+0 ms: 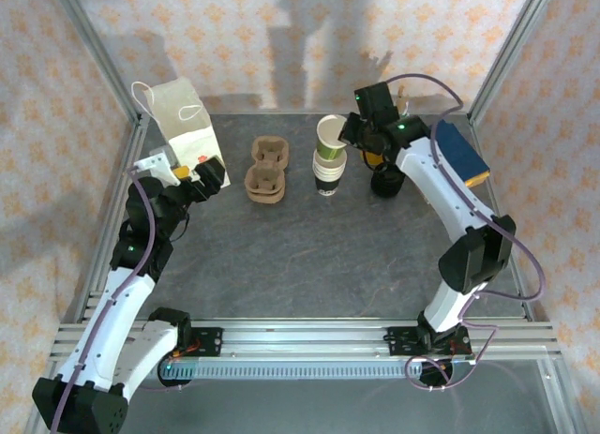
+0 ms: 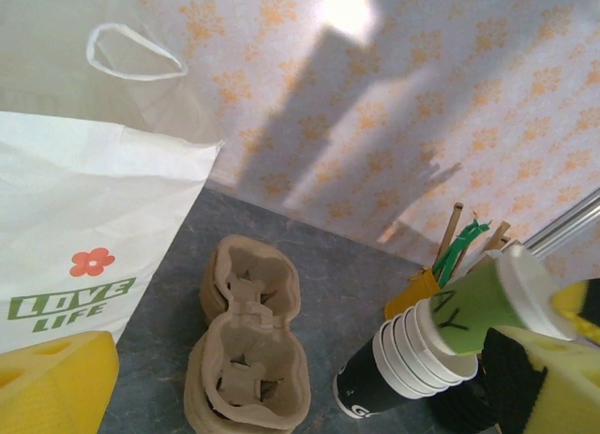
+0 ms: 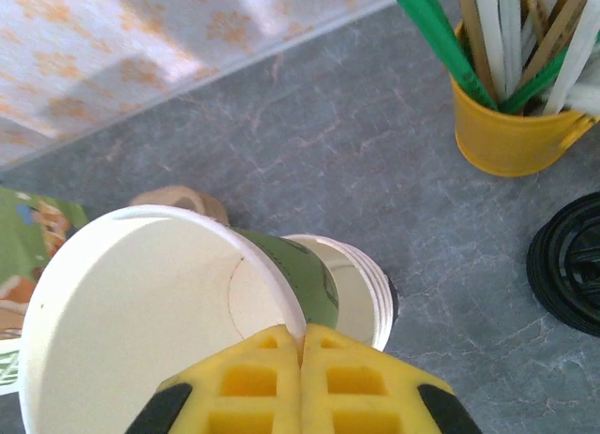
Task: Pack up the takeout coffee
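Three floral walls (image 1: 281,40), grey tabletop (image 1: 309,256); left gripper (image 1: 208,174) apart, right gripper (image 3: 302,342) tight on cup (image 3: 122,312).

Green paper cup (image 1: 330,139) — lidless, tilted

On our dark grey counter (image 1: 309,256) we see a white paper bag (image 1: 183,125) at left, cardboard cup carriers (image 1: 265,172), a cup stack (image 1: 327,179), a yellow straw cup (image 3: 511,134) and black lids (image 3: 572,265).

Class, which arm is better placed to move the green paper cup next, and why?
Right: the right gripper is shut on the green cup at its rim, by the cup stack. The left gripper is open, beside the paper bag.
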